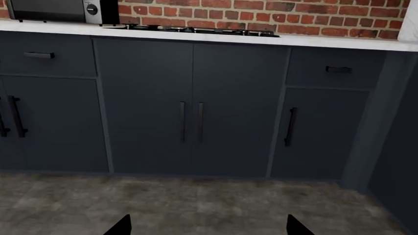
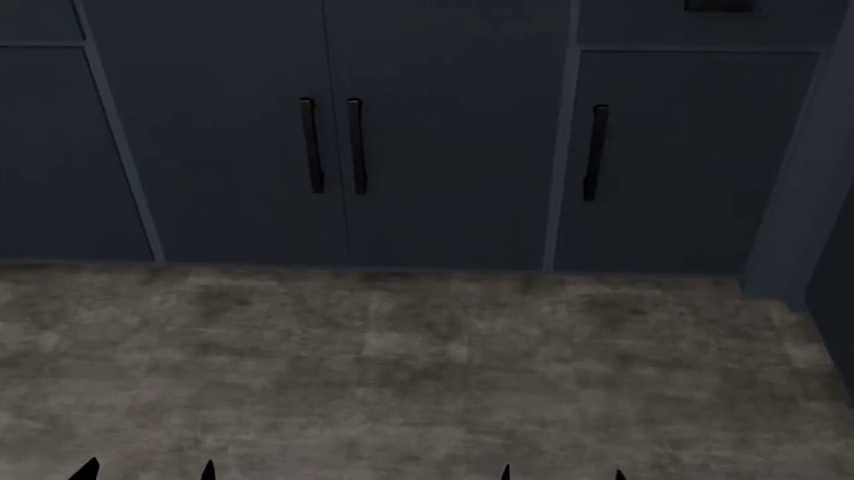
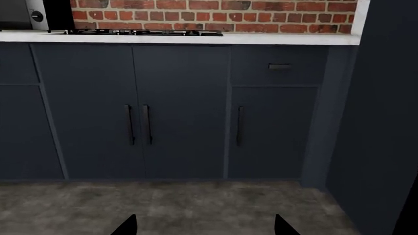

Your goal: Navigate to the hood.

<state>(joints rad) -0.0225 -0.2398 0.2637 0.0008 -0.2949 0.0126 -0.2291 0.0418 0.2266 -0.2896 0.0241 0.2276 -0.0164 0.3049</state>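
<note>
So: grey concrete floor, dark navy cabinets, white countertop, brick wall. One cooktop, one microwave. Hood not in any view (nothing visible above the brick). Left gripper and right gripper spread wide, both empty, fingertips aimed at the cabinets.

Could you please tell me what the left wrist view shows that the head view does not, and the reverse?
Only the left wrist view shows the microwave, cooktop, white countertop and brick wall. Only the head view shows both hands' fingertips at its bottom edge, left and right. Both share the dark double cabinet doors and grey floor.
</note>
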